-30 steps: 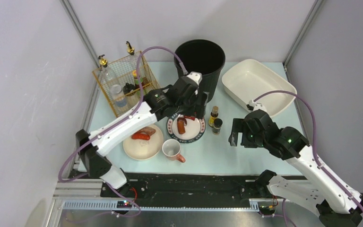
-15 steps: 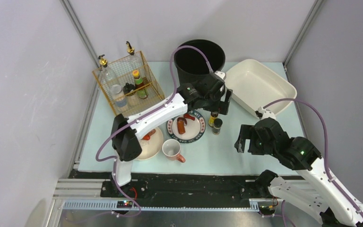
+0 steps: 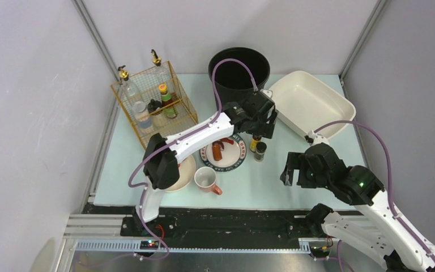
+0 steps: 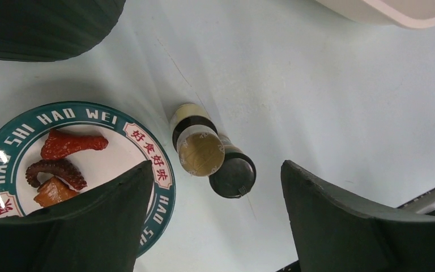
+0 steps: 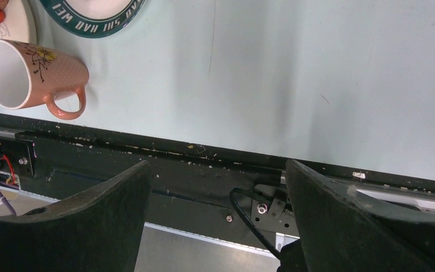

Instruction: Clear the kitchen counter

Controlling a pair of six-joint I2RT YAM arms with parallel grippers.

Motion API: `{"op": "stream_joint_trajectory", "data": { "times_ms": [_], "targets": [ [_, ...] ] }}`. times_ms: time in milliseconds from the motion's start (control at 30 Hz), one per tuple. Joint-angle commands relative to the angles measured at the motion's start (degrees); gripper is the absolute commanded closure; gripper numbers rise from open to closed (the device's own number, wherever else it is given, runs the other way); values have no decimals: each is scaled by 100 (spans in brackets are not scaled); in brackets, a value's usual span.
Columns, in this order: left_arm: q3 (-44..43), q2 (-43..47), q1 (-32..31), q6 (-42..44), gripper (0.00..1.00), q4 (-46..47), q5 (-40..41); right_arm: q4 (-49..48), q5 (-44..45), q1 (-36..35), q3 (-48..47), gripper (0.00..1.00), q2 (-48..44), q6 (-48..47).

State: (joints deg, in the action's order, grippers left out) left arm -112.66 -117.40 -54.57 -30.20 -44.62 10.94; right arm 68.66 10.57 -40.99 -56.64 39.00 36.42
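Plate (image 4: 126,126) on counter (image 4: 328,96), rim txt: "HAO SHI HAO WEI".

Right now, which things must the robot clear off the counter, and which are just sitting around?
To clear, likely, all on the counter: tan-capped bottle, black-capped bottle, food plate, beige plate, mug.
Just there, maybe for putting things in: bin, basin, wire basket.
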Motion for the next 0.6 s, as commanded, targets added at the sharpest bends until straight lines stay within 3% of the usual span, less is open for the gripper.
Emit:
{"op": "stream_joint_trajectory", "data": {
  "times_ms": [0,433,567],
  "targets": [
    [-240,-146,-29,-101,16,102,220,-116,-68,22,52,9,-42,60],
    [-192,-273,-28,-127,52,107,519,-108,-70,22,141,9,-119,96],
    [-180,-209,-32,-117,75,110,600,-106,-66,22,159,9,-121,99]
  ]
}}
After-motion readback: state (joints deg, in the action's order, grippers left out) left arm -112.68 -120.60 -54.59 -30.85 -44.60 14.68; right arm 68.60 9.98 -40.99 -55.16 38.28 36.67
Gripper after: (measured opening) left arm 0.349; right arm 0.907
